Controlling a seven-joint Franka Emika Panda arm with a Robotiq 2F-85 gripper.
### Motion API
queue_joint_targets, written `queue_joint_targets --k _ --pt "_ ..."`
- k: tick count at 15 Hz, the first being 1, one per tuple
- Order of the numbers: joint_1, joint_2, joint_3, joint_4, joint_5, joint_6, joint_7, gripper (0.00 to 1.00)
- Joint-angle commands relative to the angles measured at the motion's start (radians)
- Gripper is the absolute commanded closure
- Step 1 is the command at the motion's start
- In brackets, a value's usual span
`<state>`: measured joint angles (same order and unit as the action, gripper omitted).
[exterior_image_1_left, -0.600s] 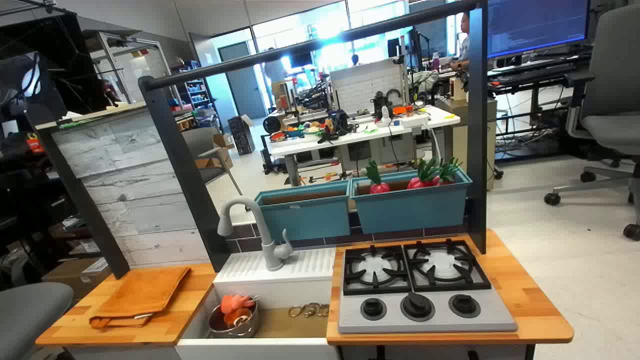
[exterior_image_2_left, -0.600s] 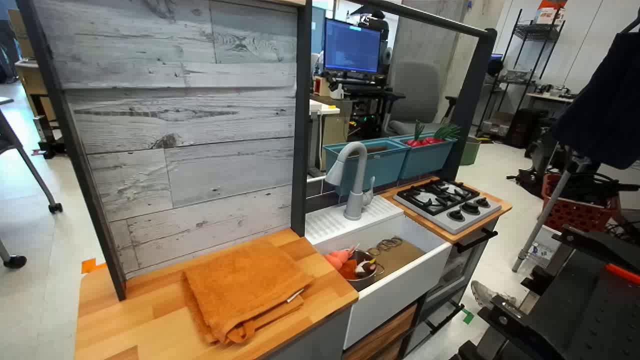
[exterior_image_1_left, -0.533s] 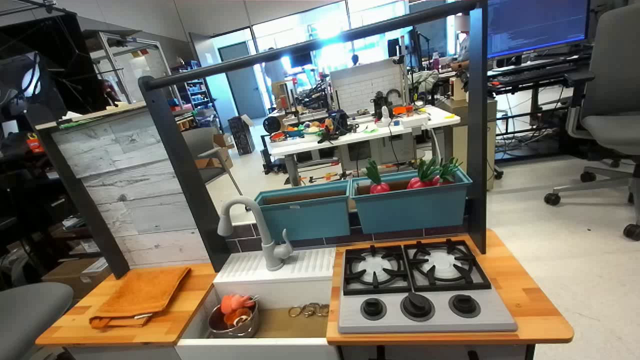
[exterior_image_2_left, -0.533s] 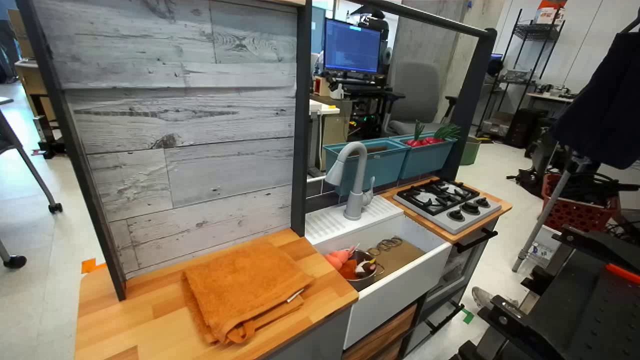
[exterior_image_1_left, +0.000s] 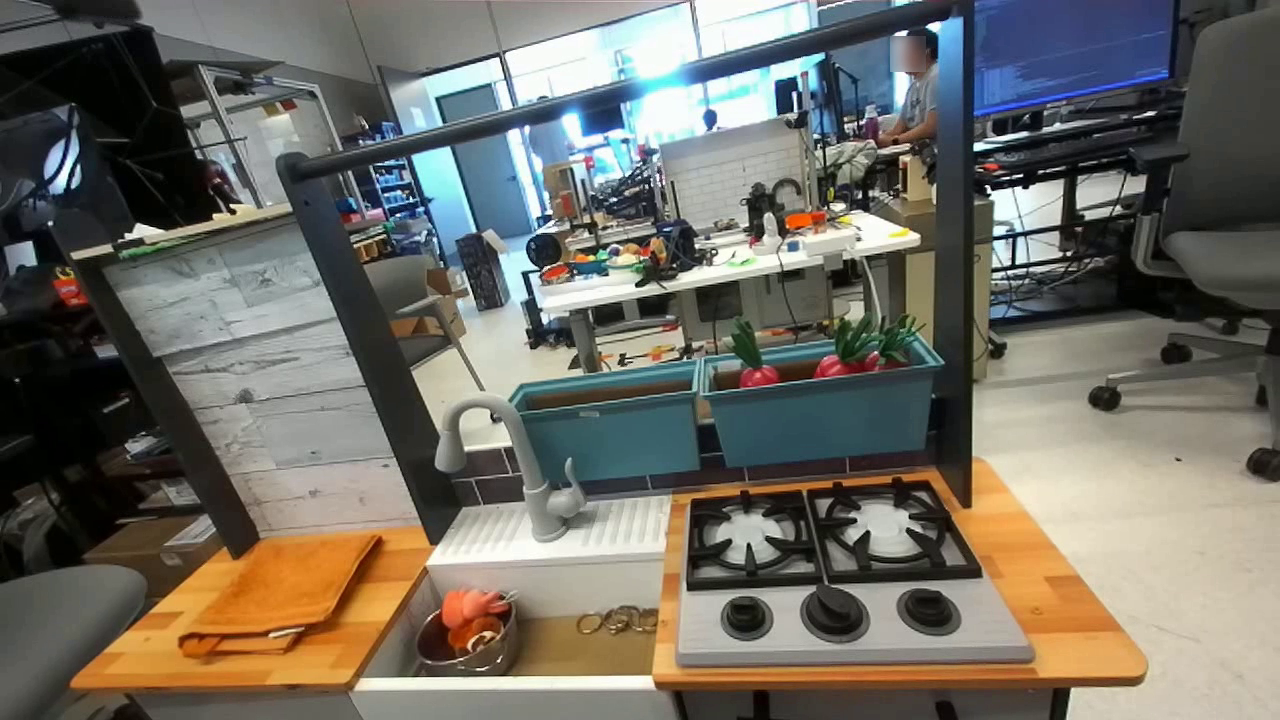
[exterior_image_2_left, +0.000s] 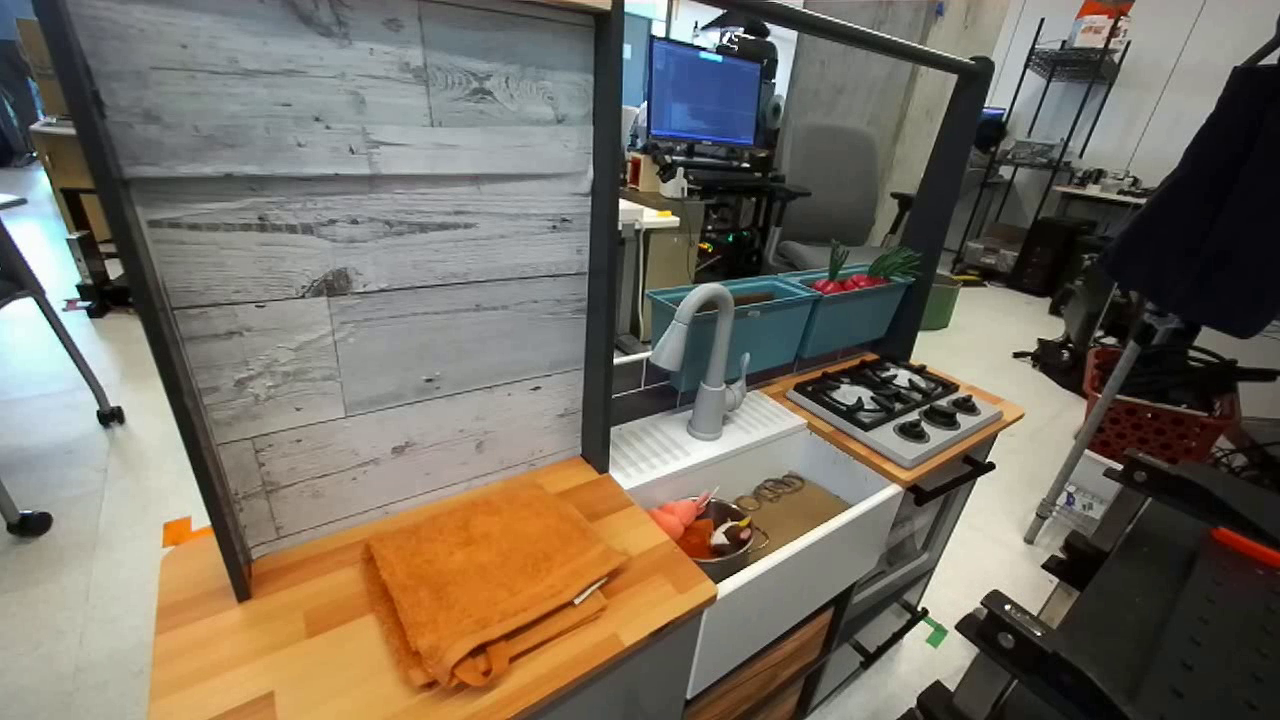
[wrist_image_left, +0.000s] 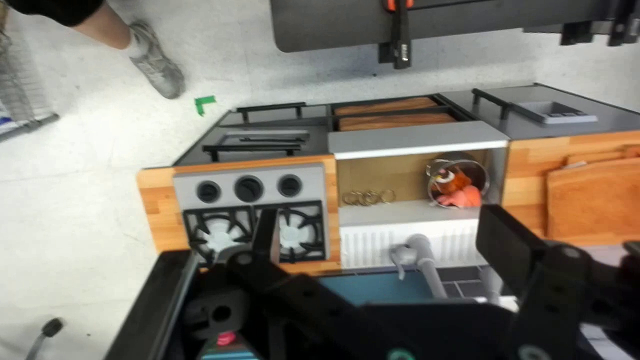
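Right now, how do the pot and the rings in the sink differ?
Form: the pot is an open-topped vessel holding pink and orange items; the rings are thin loops lying close together.
Place: the pot sits nearer the orange cloth, the rings nearer the stovetop.
Size: the pot is larger than any one ring.
Shared: both are in the sink; the open gripper holds neither.

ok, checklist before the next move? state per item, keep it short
1. Gripper open: ok, jaws well apart, nothing held.
2. Clearance above the faucet: ok, the gripper is well above it.
3. Pot upright in the sink: ok.
4. Metal rings away from the pot: ok, lying apart from it.
5. Orange cloth off the sink: ok, folded on the counter.
6. Nobody in the wrist view: not ok, a person's shoe shows.
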<state>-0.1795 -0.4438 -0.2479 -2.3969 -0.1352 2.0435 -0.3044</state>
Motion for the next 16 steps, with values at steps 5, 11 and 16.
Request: queue_joint_targets --k 5,11,16 --pt "0.125 0.290 0.169 0.020 0.133 0.210 0.316 0.00" --pt "0.137 0.428 0.215 0.045 0.088 0.255 0.466 0.00" --pt "0.151 0.498 0.228 0.061 0.075 0.322 0.516 0.00"
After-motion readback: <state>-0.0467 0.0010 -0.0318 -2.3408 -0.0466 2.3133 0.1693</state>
